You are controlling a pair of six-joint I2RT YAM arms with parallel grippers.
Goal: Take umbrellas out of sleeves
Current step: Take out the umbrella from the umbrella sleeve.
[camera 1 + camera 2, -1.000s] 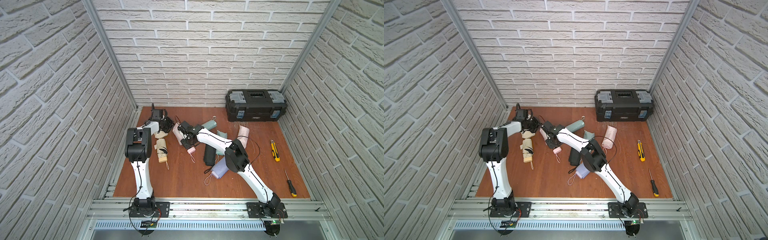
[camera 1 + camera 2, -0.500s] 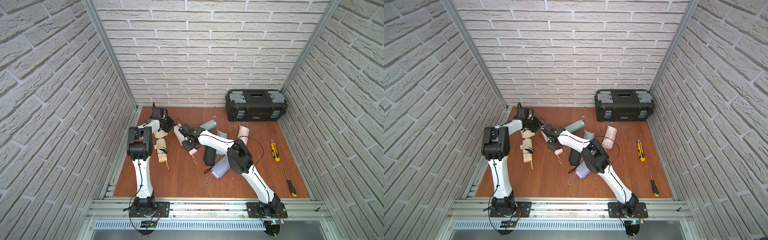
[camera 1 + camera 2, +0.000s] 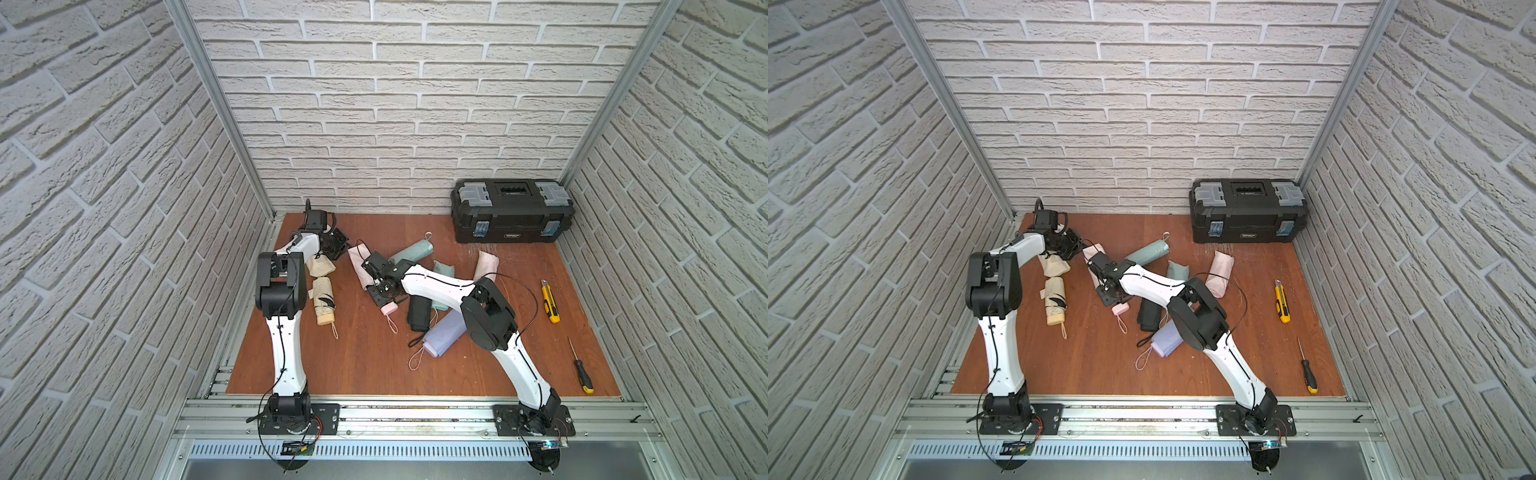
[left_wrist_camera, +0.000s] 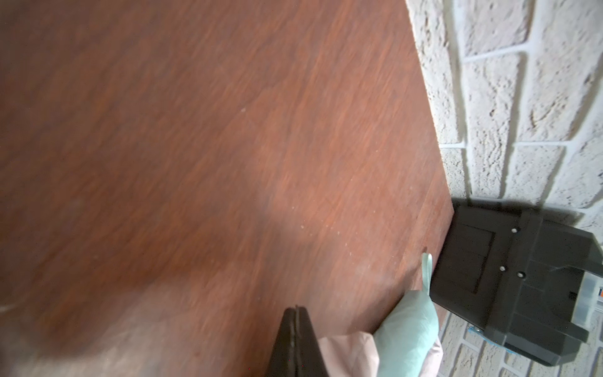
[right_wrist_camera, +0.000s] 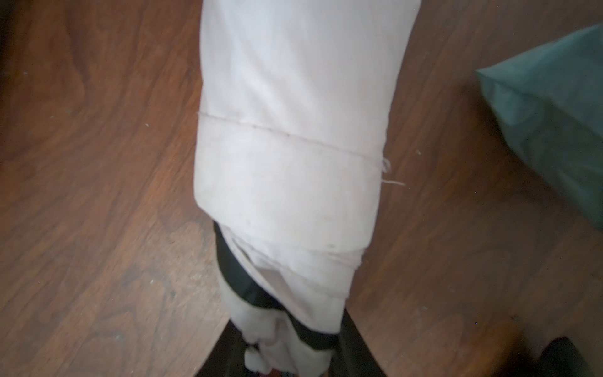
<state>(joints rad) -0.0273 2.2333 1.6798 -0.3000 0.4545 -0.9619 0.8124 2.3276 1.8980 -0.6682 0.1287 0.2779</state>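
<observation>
Pink umbrella [image 3: 389,308] lies between beige umbrella [image 3: 323,300] and black umbrella [image 3: 419,311].

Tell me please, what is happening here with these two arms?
A robot is taking umbrellas out of sleeves. The right fingers grip the pink umbrella near its handle, while most of it is inside its sleeve. The left fingers are shut at the far end of that sleeve; whether they pinch the fabric cannot be told. A beige umbrella lies bare, and others, such as the lilac umbrella, lie nearby.
</observation>
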